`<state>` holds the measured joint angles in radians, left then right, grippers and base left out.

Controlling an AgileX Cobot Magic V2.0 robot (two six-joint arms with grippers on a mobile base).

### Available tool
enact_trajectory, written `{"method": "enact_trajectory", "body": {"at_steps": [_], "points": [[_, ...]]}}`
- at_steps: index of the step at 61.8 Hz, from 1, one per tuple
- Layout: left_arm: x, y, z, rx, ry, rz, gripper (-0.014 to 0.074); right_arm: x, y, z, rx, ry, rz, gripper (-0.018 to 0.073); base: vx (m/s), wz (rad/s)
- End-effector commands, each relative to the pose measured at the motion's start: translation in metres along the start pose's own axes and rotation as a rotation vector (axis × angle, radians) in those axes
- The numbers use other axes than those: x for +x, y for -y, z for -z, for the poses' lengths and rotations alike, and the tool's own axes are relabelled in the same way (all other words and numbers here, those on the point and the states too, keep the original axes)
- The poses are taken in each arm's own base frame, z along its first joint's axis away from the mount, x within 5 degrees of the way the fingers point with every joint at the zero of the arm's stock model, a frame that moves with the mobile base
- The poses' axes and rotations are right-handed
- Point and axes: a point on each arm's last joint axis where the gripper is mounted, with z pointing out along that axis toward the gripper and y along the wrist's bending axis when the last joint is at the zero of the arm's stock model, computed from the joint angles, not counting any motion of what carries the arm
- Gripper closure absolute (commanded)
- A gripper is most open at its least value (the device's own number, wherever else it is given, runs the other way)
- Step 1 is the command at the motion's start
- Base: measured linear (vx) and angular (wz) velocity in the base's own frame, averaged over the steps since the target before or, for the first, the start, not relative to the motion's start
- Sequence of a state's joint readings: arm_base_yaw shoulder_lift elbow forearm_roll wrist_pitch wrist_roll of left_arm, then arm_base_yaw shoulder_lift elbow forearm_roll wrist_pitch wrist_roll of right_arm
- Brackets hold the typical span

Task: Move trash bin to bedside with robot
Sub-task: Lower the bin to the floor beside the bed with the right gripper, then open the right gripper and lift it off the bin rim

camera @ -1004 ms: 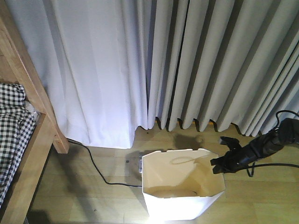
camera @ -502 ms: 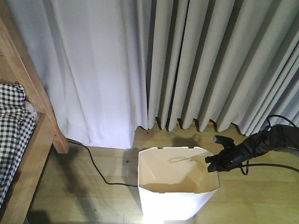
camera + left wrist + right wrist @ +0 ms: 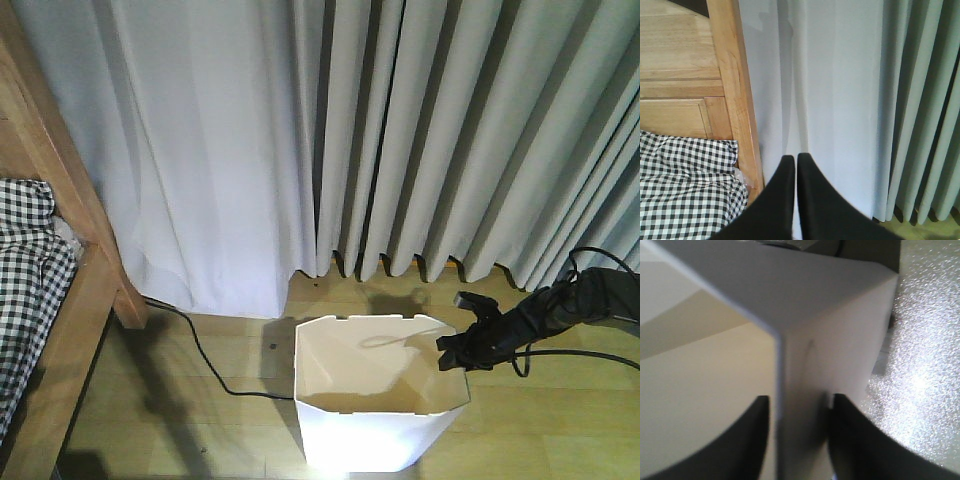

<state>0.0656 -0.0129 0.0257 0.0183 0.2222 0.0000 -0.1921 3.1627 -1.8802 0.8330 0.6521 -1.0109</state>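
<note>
The white trash bin (image 3: 375, 420) stands upright on the wood floor (image 3: 180, 400) at about 6 o'clock in the front view, cream inside and seemingly bare. The right gripper (image 3: 452, 352) reaches in from 3 o'clock — its fingers (image 3: 755, 440) straddle the bin's right-hand rim, one inside, one outside, the thin wall between them. The left gripper (image 3: 792, 165) hangs pressed shut on nothing, facing pale curtains (image 3: 855, 100). The bed (image 3: 55, 300) sits at 9 o'clock, well apart from the bin. No legible writing.

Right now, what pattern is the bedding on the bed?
Black-and-white checks on the bedding; the left wrist view shows it best.
</note>
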Motion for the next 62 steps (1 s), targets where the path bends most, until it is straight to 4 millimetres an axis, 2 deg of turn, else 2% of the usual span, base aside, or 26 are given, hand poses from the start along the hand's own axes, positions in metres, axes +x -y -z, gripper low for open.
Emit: {"method": "enact_trajectory", "body": {"at_steps": [1, 8, 13, 24, 31, 39, 52, 62], "points": [[-0.001, 0.0, 0.0, 0.0, 0.067, 0.004, 0.0603, -0.018, -0.013, 0.02, -0.046, 0.022, 0.027, 0.0113, 0.0, 0.0], [-0.001, 0.0, 0.0, 0.0, 0.067, 0.004, 0.0603, -0.019, -0.013, 0.02, -0.042, 0.025, 0.028, -0.0001, 0.0, 0.0], [-0.001, 0.0, 0.0, 0.0, 0.067, 0.004, 0.0603, -0.019, -0.012, 0.02, -0.032, 0.031, 0.03, -0.0041, 0.0, 0.0], [-0.001, 0.0, 0.0, 0.0, 0.067, 0.004, 0.0603, -0.02, -0.011, 0.02, -0.022, 0.038, 0.115, -0.0032, 0.0, 0.0], [-0.001, 0.0, 0.0, 0.0, 0.067, 0.004, 0.0603, -0.021, -0.015, 0.022, -0.068, 0.045, 0.07, -0.0021, 0.0, 0.0], [-0.001, 0.0, 0.0, 0.0, 0.067, 0.004, 0.0603, -0.025, -0.013, 0.027, -0.033, 0.062, 0.052, -0.0021, 0.0, 0.0], [-0.001, 0.0, 0.0, 0.0, 0.067, 0.004, 0.0603, -0.04, -0.023, 0.059, 0.005, 0.09, 0.042, -0.0022, 0.0, 0.0], [-0.001, 0.0, 0.0, 0.0, 0.067, 0.004, 0.0603, -0.03, -0.033, 0.088, 0.116, 0.125, 0.025, -0.0022, 0.0, 0.0]]}}
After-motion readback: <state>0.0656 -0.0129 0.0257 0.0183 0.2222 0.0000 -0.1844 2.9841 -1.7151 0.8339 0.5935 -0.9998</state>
